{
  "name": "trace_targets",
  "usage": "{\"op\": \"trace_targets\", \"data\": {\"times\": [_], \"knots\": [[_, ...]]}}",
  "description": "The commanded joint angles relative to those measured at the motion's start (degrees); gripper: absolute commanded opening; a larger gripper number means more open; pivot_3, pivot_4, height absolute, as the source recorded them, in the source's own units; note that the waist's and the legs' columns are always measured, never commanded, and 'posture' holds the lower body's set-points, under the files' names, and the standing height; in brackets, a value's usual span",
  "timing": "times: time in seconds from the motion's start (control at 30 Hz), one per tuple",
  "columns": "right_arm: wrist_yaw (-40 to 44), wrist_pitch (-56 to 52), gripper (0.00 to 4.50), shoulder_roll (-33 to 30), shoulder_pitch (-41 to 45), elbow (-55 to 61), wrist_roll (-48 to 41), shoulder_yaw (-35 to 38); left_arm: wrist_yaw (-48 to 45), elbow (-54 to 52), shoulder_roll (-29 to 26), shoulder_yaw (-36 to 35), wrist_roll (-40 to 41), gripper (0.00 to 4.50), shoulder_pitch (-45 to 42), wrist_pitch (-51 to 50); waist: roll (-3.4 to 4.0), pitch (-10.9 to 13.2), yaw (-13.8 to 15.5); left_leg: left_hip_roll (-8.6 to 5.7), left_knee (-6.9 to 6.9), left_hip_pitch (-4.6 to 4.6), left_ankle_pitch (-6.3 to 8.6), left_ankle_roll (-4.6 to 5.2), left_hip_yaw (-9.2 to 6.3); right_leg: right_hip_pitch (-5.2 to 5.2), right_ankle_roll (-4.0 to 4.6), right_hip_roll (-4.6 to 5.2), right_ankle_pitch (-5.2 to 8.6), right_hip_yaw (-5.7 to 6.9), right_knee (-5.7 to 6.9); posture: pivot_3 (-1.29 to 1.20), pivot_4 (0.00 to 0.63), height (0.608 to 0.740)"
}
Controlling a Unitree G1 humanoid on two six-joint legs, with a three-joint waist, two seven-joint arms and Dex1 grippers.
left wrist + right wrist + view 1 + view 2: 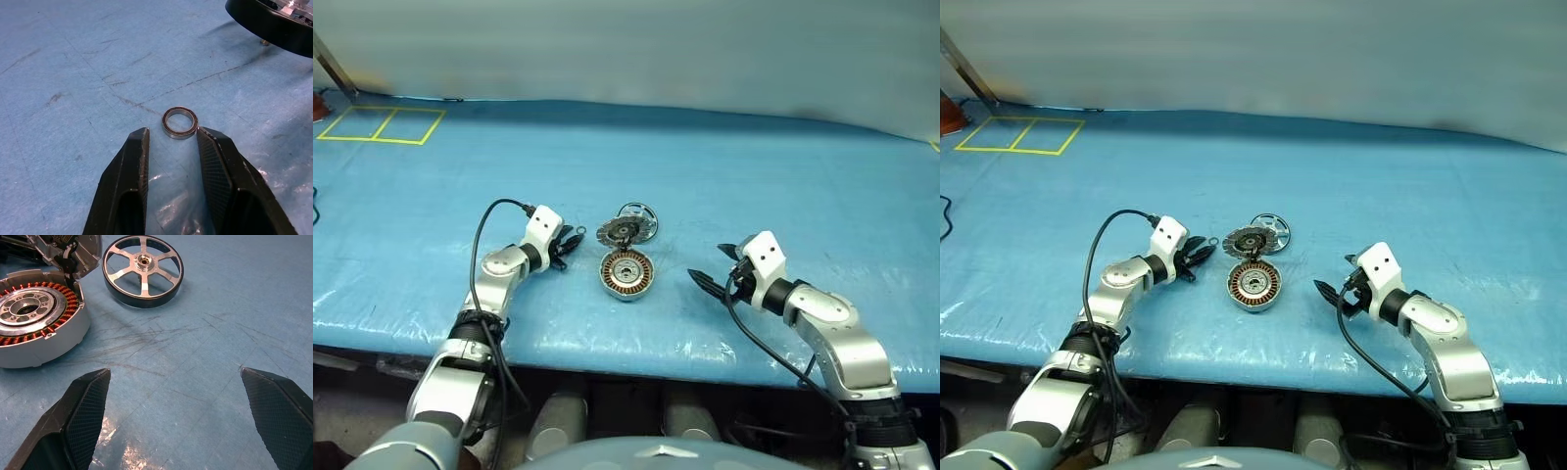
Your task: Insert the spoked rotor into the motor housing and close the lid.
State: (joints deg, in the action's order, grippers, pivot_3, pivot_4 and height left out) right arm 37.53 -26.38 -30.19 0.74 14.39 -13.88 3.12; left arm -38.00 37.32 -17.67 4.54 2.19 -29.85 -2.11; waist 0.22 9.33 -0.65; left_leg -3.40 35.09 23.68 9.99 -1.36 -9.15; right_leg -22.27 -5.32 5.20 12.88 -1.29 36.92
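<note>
The motor housing (626,275) lies open on the blue table, copper windings showing around its hub. Its lid (618,232) stands tilted up at the housing's far edge, ribbed side out. The spoked rotor (143,269) lies flat on the table just beyond them, apart from the housing. My left gripper (571,240) is open to the left of the lid. A small metal ring (180,122) lies on the table just past its fingertips (141,144), touching the right one. My right gripper (175,373) is wide open and empty to the right of the housing (34,328).
A blue sheet (754,166) covers the table, with its front edge close below both arms. A yellow taped rectangle (382,124) marks the far left corner. A dark round part (274,24) lies just beyond the ring in the left wrist view.
</note>
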Motion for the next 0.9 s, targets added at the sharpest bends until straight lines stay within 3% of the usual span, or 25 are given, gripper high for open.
{"op": "trace_targets", "data": {"times": [0.03,0.33,0.5,0.8,0.9], "knots": [[0.0,1.5,4.50,-0.4,0.0,1.6,-0.4,0.6,-0.1,3.8,0.8,2.8,-2.7,1.64,-0.2,-3.3,0.01,0.0,0.0,-0.02,0.01,0.00,-0.01,0.01,0.00,0.02,0.00,0.03,0.00,0.00,0.00,0.00,0.150,0.740],[0.0,1.7,4.50,-0.2,0.2,1.3,-0.4,0.4,0.9,7.4,1.9,3.5,-4.4,1.64,-2.7,-3.9,0.02,0.0,0.1,-0.10,0.03,-0.10,-0.05,0.08,0.00,0.21,0.02,0.14,0.02,0.06,-0.04,0.00,0.150,0.740],[-0.2,1.9,4.50,0.0,0.1,1.1,-0.3,0.3,1.5,7.9,2.5,3.5,-4.7,0.64,-2.6,-3.8,0.02,0.0,0.0,-0.12,0.05,-0.10,-0.05,0.09,0.00,0.26,0.02,0.20,0.02,0.10,-0.05,0.00,0.150,0.740],[-0.5,2.1,4.50,-0.1,-0.7,1.3,-0.3,0.4,4.2,6.8,2.4,2.5,-4.1,0.64,-0.5,-1.6,0.09,-0.1,0.0,-0.11,0.05,-0.14,-0.05,0.07,0.00,0.29,0.03,0.20,0.02,0.10,-0.05,0.00,0.150,0.740],[-0.5,2.0,4.50,-0.1,-0.8,1.2,-0.6,0.8,1.2,2.9,2.3,0.6,-0.7,0.64,2.0,2.1,0.09,-0.1,-0.3,-0.11,0.04,-0.14,0.00,0.00,0.00,0.27,0.04,0.20,0.03,0.09,-0.05,0.00,0.150,0.740]]}}
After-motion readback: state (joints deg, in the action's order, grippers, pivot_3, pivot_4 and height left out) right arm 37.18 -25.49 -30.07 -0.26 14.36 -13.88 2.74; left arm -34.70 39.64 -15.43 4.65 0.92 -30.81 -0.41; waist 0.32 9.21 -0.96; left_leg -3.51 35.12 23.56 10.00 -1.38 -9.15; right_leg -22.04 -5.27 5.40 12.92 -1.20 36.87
